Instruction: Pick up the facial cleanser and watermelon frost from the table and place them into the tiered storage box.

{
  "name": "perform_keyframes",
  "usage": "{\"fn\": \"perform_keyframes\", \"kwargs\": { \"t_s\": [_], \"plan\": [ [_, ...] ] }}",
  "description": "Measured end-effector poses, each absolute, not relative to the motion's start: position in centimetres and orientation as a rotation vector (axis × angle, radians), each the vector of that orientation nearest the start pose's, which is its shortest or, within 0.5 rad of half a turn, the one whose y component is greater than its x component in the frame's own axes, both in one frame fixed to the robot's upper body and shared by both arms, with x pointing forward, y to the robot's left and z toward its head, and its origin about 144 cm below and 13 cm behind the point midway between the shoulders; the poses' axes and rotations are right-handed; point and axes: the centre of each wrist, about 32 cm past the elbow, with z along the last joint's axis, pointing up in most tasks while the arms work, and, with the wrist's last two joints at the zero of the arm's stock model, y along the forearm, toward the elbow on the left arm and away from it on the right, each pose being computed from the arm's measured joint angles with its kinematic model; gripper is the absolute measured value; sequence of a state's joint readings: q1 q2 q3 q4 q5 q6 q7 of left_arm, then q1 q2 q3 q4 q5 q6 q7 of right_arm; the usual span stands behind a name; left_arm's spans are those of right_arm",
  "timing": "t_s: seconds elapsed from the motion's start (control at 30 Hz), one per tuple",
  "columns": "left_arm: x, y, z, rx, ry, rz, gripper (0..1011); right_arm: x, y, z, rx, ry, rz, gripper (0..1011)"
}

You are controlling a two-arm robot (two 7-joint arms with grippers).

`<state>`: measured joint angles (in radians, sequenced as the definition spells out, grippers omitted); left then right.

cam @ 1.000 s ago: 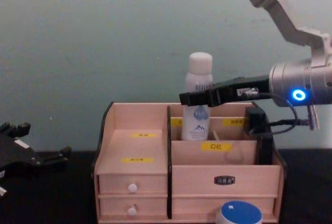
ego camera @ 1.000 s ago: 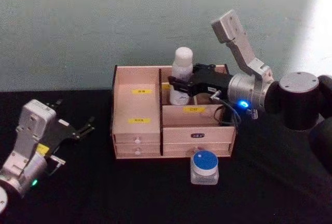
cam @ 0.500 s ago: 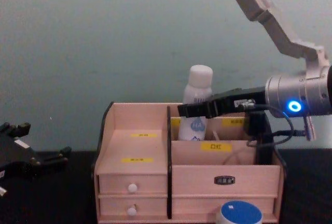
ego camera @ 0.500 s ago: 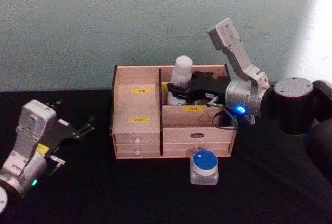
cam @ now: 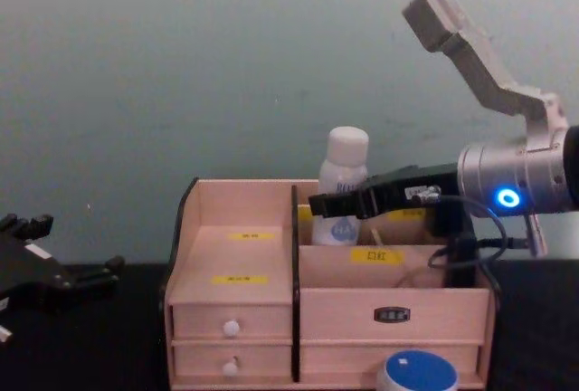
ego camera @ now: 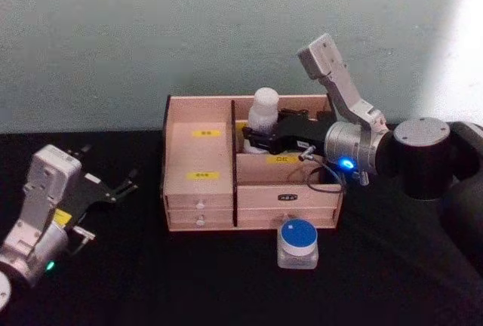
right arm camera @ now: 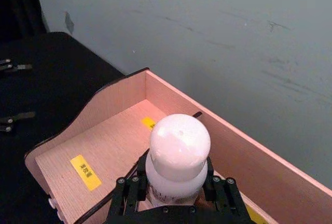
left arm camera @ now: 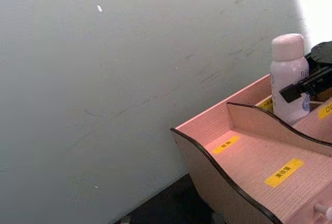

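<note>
Right pincer (ego camera: pixel 251 136) is clamped on the upright facial cleanser (ego camera: pixel 264 107), inside the rear compartment of the tiered storage box (ego camera: pixel 198 190). The watermelon frost jar (ego camera: pixel 298 240) sits nearer the robot than it. Left pincer (ego camera: pixel 106 179), fingers apart, idles far left.

On the tiered storage box (cam: pixel 434 314), the yellow label (cam: pixel 374 255) on the front of the middle right compartment reads, as far as can be made out, "口红"; on the left steps, the upper yellow label (cam: pixel 247 236) and the lower yellow label (cam: pixel 239 279) carry dark characters too small to read; a small dark plate (cam: pixel 391 315) on the wide right drawer front bears pale marks that cannot be read; the white bottle (cam: pixel 342 176) has blue print on its side, also illegible.
</note>
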<state>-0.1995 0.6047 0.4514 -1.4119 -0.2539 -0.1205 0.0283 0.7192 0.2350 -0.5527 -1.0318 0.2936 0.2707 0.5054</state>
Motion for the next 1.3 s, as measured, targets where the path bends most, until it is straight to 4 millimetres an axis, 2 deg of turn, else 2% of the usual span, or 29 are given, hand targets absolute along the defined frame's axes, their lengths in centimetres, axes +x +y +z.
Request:
{"fn": "perform_keyframes", "kwargs": {
  "t_s": [0.9, 1.13, 1.17, 1.2, 1.3],
  "plan": [
    [48.86, 30.97, 113.98, 0.304, -0.285, 1.248, 1002, 62.65, -19.26, 122.85, -0.352, 0.032, -0.768, 618],
    [48.86, 30.97, 113.98, 0.304, -0.285, 1.248, 1001, 62.65, -19.28, 122.87, -0.35, 0.033, -0.769, 840],
    [48.86, 30.97, 113.98, 0.305, -0.285, 1.248, 1001, 62.65, -19.28, 122.87, -0.35, 0.033, -0.769, 840],
    [48.86, 30.97, 113.98, 0.305, -0.285, 1.248, 1001, 62.65, -19.28, 122.87, -0.35, 0.034, -0.769, 891],
    [48.86, 30.97, 113.98, 0.304, -0.285, 1.248, 1001, 62.65, -19.29, 122.87, -0.35, 0.034, -0.769, 955]
  ]
}}
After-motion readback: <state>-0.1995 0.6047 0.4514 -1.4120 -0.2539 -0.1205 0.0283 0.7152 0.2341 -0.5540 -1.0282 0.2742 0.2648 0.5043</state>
